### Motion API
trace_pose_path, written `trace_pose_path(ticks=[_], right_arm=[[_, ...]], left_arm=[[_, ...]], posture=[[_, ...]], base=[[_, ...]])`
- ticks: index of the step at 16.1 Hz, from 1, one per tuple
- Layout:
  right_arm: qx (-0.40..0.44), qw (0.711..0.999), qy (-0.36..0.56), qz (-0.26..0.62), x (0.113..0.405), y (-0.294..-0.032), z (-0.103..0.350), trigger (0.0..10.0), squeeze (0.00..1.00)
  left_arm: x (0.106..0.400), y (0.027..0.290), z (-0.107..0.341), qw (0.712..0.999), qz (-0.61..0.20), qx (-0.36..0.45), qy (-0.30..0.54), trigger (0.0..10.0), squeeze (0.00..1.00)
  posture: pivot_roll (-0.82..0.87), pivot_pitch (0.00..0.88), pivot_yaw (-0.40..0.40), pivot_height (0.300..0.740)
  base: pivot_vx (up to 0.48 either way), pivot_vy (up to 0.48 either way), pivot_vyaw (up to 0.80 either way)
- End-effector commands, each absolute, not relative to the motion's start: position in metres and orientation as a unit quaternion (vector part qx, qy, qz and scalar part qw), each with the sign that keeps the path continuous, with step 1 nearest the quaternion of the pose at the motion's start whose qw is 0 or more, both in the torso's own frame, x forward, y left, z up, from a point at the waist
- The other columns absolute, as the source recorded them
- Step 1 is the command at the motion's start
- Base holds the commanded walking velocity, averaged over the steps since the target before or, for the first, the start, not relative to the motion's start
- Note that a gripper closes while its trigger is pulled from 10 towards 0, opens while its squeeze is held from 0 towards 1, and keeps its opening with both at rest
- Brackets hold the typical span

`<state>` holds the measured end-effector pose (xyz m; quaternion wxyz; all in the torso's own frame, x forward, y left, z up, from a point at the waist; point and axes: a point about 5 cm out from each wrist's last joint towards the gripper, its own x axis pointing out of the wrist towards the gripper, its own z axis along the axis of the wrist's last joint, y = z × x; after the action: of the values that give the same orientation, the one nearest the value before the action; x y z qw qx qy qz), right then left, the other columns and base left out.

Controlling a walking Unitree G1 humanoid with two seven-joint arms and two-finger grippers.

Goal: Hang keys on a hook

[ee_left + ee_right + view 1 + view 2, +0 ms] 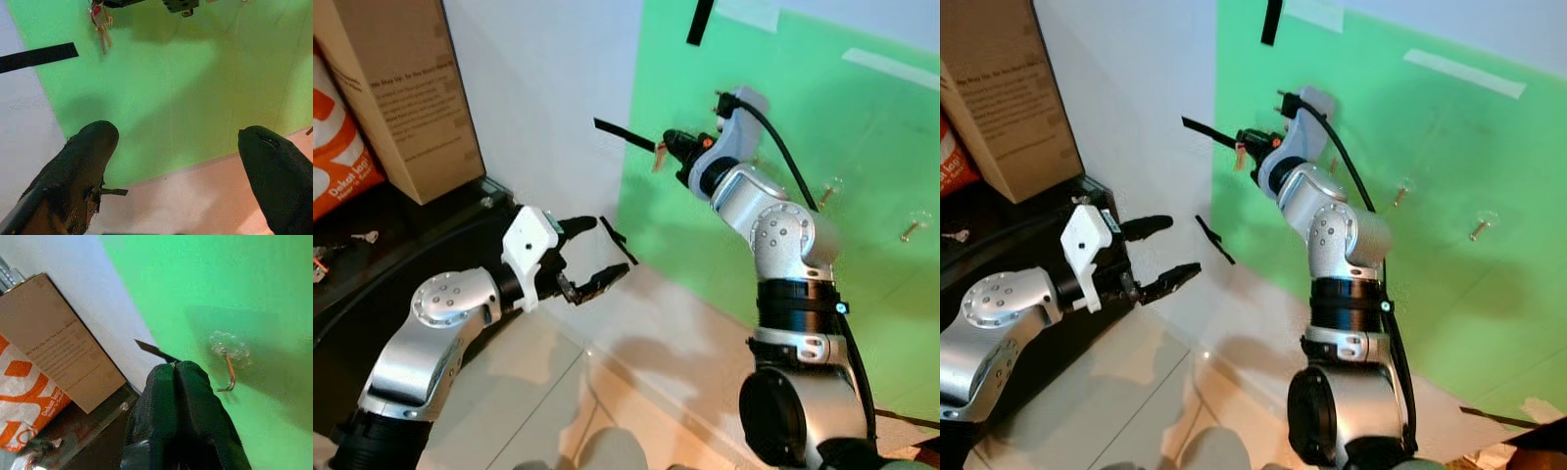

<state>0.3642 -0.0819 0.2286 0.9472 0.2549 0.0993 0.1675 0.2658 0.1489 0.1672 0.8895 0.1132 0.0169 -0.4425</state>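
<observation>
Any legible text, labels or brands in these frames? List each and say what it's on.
"Dekat lagi..." (partly readable, white letters): on the orange and white bag, at the start of a line; the rest is too blurred to read.
Printed paragraph on the cardboard box: several lines, too small and blurred to read.
No text on the green sheet or the white wall.

A test corner in a home: green paper sheet (862, 196) taped to a white wall (548, 88), brown cardboard box (406, 93) nearby.

Silver arms (783, 235), black-fingered hand (592, 257), black cable (793, 157).
</observation>
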Motion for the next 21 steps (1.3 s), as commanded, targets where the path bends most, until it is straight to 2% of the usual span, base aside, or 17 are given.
trace_pose_path(ticks=[1,13,21], right_arm=[[0.273,0.944,0.090,0.160,0.368,-0.084,0.231,10.0,0.00],[0.292,0.944,0.114,0.102,0.367,-0.107,0.216,10.0,0.00],[0.284,0.942,0.144,0.111,0.363,-0.098,0.204,10.0,0.00]], left_arm=[[0.264,0.146,0.174,0.886,-0.449,0.119,0.007,10.0,0.00],[0.264,0.147,0.174,0.884,-0.451,0.121,0.011,10.0,0.00],[0.266,0.147,0.174,0.885,-0.450,0.123,0.010,10.0,0.00]], posture=[[-0.01,0.000,-0.109,0.740],[-0.01,0.000,-0.103,0.740],[-0.01,0.000,-0.105,0.740]], base=[[0.000,0.000,0.00],[0.000,0.000,0.00],[0.000,0.000,0.00]])
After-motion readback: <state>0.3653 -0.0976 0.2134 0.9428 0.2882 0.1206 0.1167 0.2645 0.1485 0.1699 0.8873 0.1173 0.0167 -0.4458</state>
